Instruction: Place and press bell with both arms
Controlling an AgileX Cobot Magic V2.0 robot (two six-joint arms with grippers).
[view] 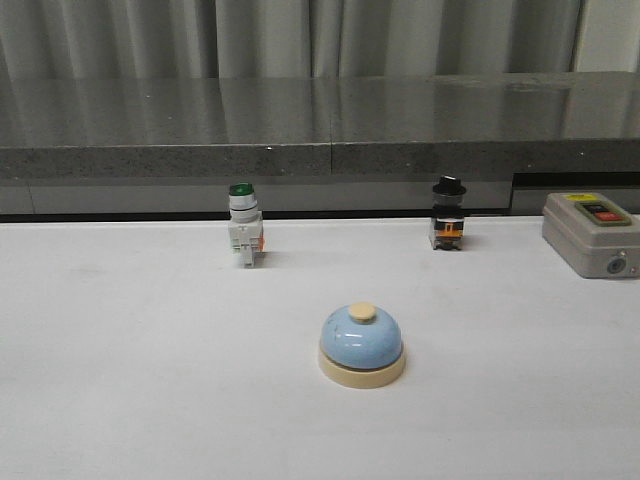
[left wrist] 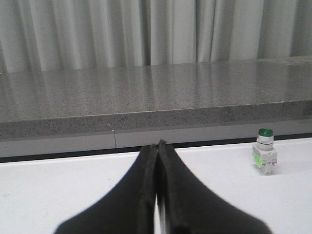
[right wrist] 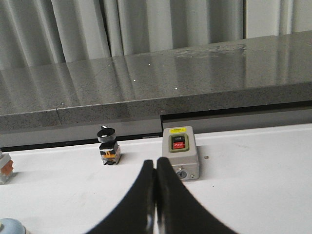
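Observation:
The light-blue dome bell (view: 361, 343) with a cream base and cream button stands upright on the white table, near the middle of the front view. Its edge also shows in the right wrist view (right wrist: 10, 226). Neither arm shows in the front view. My left gripper (left wrist: 157, 145) is shut and empty, well above the table, with the bell out of its view. My right gripper (right wrist: 155, 163) is shut and empty, also back from the bell.
A green-capped white pushbutton switch (view: 243, 224) stands at the back left, also in the left wrist view (left wrist: 264, 150). A black knob switch (view: 447, 213) stands at the back right. A grey box with red and green buttons (view: 591, 234) sits at the far right. A grey stone ledge (view: 320, 125) runs behind the table.

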